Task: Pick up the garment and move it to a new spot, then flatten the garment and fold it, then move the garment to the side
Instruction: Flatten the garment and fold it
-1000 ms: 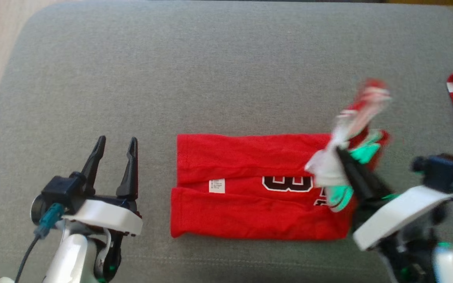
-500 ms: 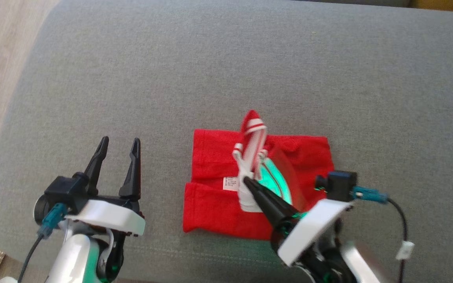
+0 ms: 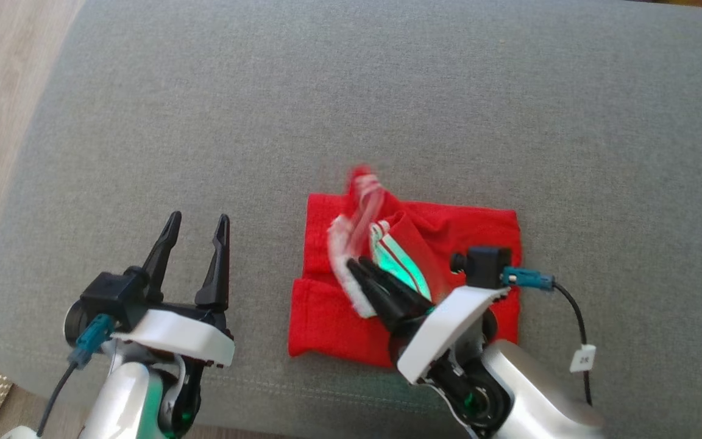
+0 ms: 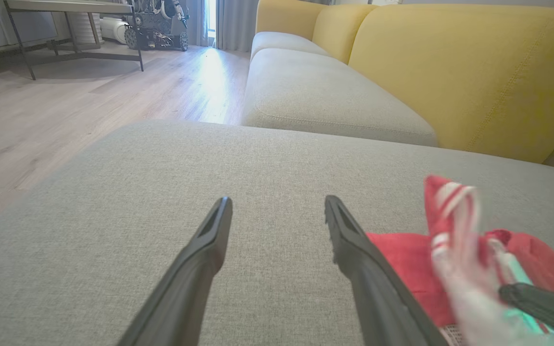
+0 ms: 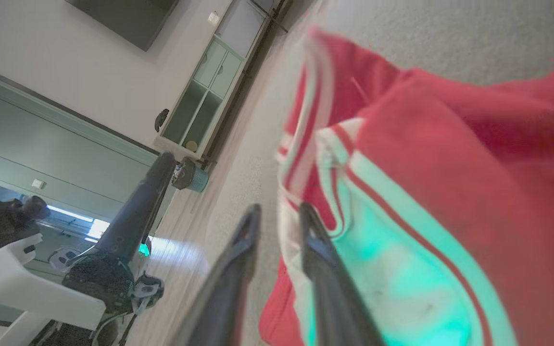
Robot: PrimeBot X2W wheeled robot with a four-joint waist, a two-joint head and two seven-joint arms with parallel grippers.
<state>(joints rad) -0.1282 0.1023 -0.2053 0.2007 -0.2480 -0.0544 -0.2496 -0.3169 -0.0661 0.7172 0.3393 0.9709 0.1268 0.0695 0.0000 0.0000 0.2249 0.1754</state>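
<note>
Where the garment bunches at its tips, the right end effector gapes slightly.

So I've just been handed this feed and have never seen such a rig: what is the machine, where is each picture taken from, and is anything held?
It is a wheeled robot with two arms, each ending in two long dark jaws. The head view looks down from its head onto a grey fabric sofa cushion, where a red jersey with white stripes lies partly folded. The left wrist view looks along the left jaws: wide open over bare cushion, holding nothing. The right wrist view looks along the right jaws: slightly apart at the jersey's blurred striped edge, with no firm grip visible. Behind are a yellow sofa backrest and a wooden floor.
</note>
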